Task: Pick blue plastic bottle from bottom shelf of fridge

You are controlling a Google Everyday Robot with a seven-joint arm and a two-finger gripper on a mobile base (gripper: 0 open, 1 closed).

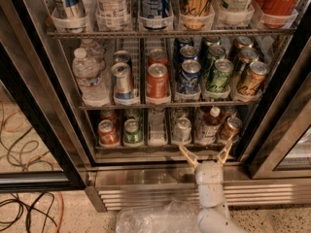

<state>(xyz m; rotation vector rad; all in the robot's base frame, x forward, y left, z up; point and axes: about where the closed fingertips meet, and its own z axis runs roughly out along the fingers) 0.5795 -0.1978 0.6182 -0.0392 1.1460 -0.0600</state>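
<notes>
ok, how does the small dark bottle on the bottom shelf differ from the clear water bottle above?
The small dark bottle is shorter, brownish, pale-labelled; the clear water bottle is bigger and see-through. The small dark bottle stands right of centre on the bottom shelf; the clear water bottle at the left end, one shelf up. Both upright, white caps. The gripper hangs open just in front of the small dark bottle.

The camera is looking down and forward, close into the fridge (60, 101). The gripper (205, 147), jaws spread, is sitting low in frame before the bottom shelf (158, 136).
</notes>
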